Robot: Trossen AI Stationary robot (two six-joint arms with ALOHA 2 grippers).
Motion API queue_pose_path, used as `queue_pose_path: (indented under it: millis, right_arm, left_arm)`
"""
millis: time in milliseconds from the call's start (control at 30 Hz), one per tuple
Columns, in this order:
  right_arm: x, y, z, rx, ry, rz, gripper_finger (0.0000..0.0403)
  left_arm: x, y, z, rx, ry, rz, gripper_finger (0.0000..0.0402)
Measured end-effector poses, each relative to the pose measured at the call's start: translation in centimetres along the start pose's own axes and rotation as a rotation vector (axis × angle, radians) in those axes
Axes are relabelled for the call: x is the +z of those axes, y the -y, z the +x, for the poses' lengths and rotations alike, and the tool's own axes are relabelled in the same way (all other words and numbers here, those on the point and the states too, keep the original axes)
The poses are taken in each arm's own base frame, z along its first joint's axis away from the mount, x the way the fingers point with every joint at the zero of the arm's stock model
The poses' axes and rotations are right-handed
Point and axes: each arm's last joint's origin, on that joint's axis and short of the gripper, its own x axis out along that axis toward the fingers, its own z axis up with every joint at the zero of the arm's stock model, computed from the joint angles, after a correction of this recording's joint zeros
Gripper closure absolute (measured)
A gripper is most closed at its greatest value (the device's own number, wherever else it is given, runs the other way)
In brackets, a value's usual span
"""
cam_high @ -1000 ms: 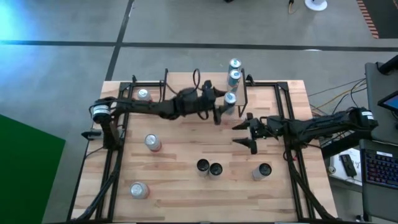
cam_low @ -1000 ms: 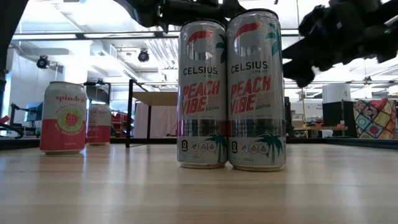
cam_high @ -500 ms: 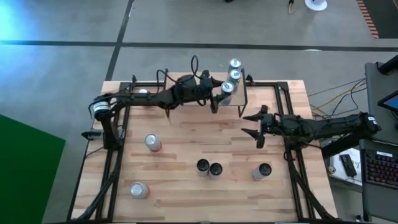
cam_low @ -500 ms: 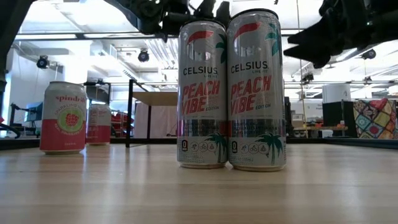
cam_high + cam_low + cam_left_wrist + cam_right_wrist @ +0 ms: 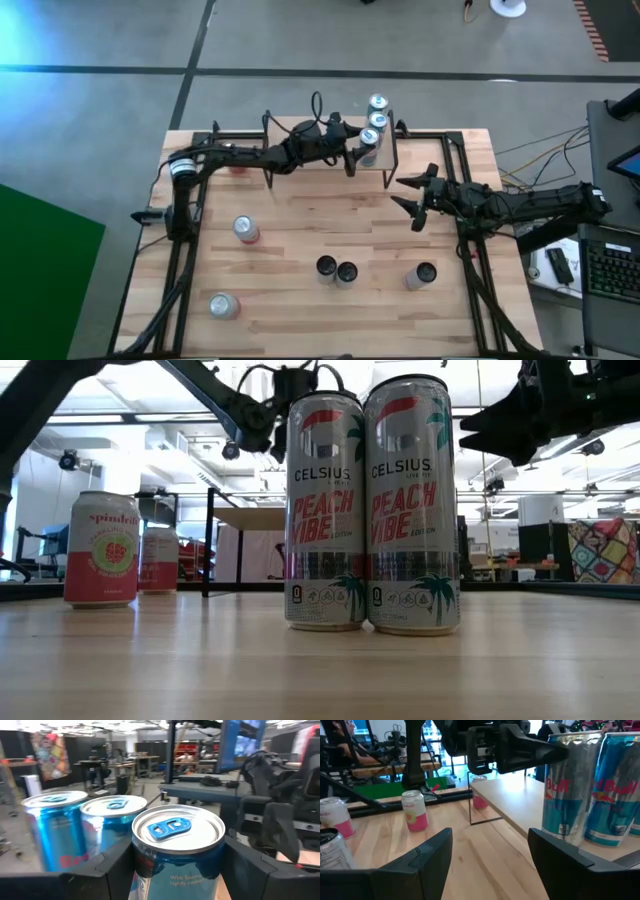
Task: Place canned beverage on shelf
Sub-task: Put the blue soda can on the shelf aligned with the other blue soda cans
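The shelf (image 5: 384, 160) stands at the table's far edge, its light top (image 5: 515, 805) on thin black legs. Two blue-and-silver cans (image 5: 377, 111) stand on its right end. A third such can (image 5: 367, 140) is upright beside them with its base at the shelf top, and my left gripper (image 5: 360, 150) is shut on it. My right gripper (image 5: 413, 199) hovers open over the table's right part, nothing between its fingers (image 5: 432, 855); it faces the shelf. My left gripper pinches the can's upper wall (image 5: 150, 870), just below the rim, between its two fingers (image 5: 112, 870), one on each side. The fingers reach in level from the table's left. The can (image 5: 565, 790) stays upright, next to another can; whether its base rests on the shelf top I cannot tell.
Two tall Celsius cans (image 5: 368, 505) stand together at the table's near middle, a third dark-topped can (image 5: 424, 273) to their right. Pink cans (image 5: 245, 229) (image 5: 224, 305) stand on the left half. Black frame rails run along both table sides.
My left gripper has carried the can toward the table's far edge and a little down, from in front of the shelf to its top beside the two cans; the can stays upright. My right gripper has drawn back toward the right edge and turned.
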Motion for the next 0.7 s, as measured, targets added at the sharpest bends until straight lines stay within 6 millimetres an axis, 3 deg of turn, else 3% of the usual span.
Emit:
queue_pose_path:
  millis: [400, 700]
  right_arm:
    - [-0.7, 0.0, 0.0, -0.007, -0.066, 0.014, 0.0159]
    - [-1.1, 0.1, 0.0, -0.011, -0.105, 0.034, 0.0165]
  left_arm:
    - [1.2, -0.7, 2.2, -0.078, -0.121, -0.019, 0.0171]
    - [1.7, -0.8, 2.4, -0.074, -0.140, -0.040, 0.0155]
